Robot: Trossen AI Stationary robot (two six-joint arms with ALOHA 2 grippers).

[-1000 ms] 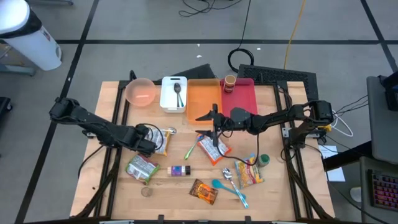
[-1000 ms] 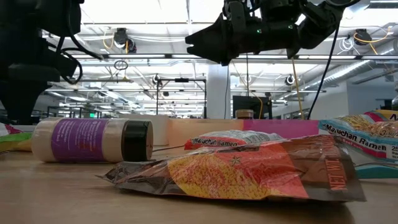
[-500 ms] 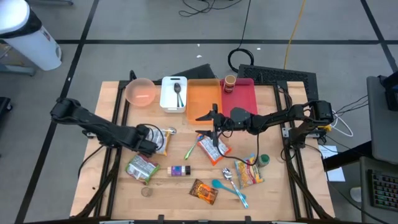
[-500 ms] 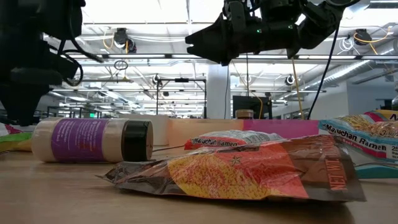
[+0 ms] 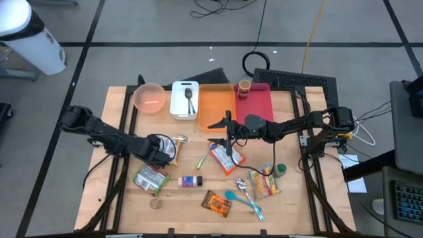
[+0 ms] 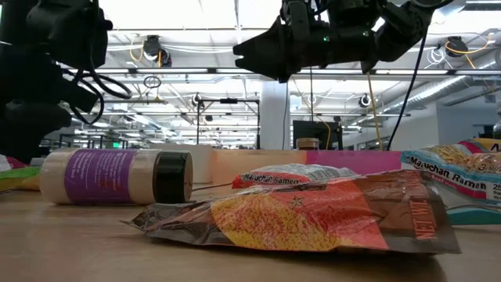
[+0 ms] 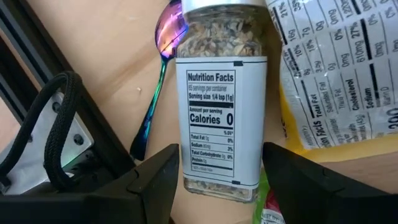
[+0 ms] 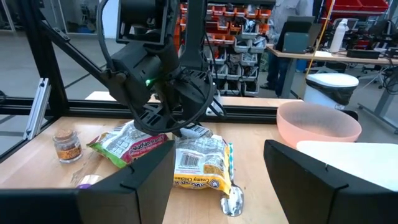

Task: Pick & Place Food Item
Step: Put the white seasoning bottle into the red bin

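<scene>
While L gripper (image 7: 219, 171) straddles seasoning jar (image 7: 222, 93), jaws open, ungripped, R gripper (image 5: 228, 137) hovers open, empty, above ramen packet (image 5: 223, 158).

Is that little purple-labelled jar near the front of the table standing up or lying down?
Lying down. The purple-labelled jar rests on its side on the table, black cap pointing sideways.

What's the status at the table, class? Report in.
Left gripper open, straddling spice jar. Right gripper open, hovering by orange tray. Spoon beside jar.
</scene>
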